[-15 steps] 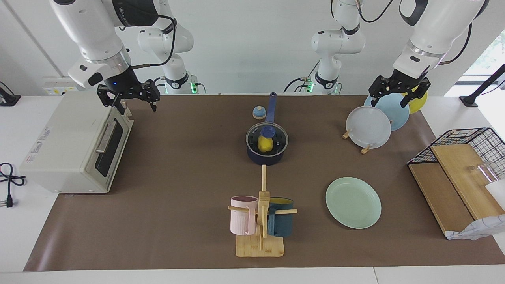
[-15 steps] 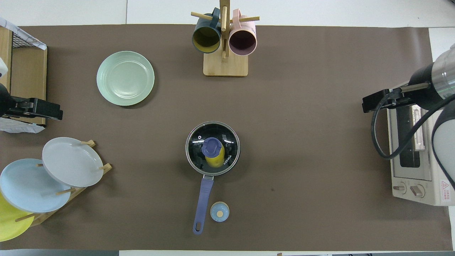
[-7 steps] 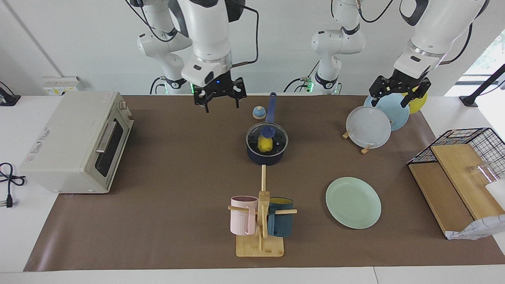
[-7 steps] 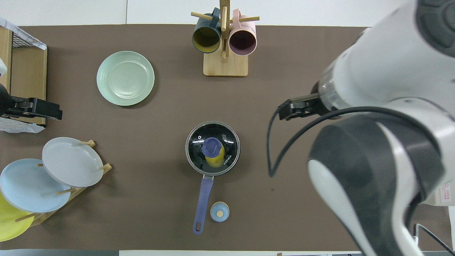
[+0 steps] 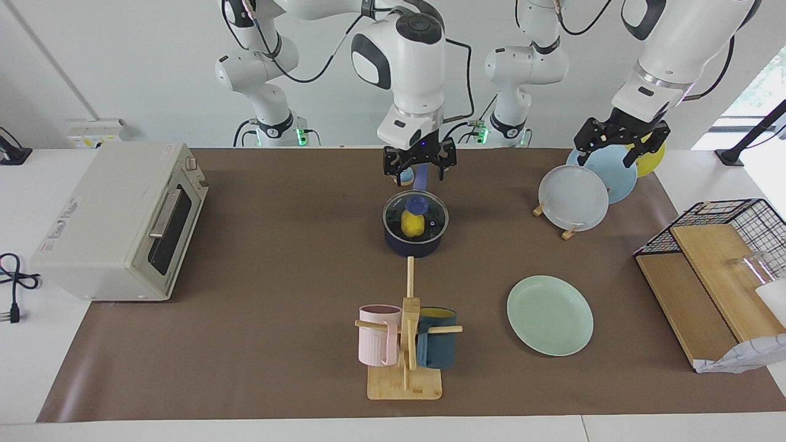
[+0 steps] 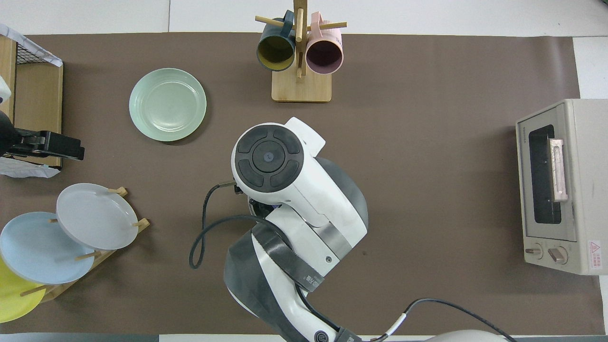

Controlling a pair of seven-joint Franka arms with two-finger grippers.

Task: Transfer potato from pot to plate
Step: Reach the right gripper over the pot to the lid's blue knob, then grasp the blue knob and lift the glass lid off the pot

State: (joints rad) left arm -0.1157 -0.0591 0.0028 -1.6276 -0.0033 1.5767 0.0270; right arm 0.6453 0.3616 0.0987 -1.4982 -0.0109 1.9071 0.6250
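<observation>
glass lid (image 5: 416, 212) w/ blue knob covers the pot (image 5: 415, 229) mid-table, yellow potato (image 5: 412, 225) inside, so right gripper (image 5: 419, 168), fingers wide & empty above, may slip off the knob & jolt the pot; left gripper (image 5: 621, 146) waits wide over the plate rack (image 5: 568, 233), green plate (image 5: 550, 315) well apart.

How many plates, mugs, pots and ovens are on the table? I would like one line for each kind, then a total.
Plates: 4, mint, grey-white, light blue, yellow
Mugs: 2, pink, teal
Pots: 1
Ovens: 1
Total: 8
</observation>
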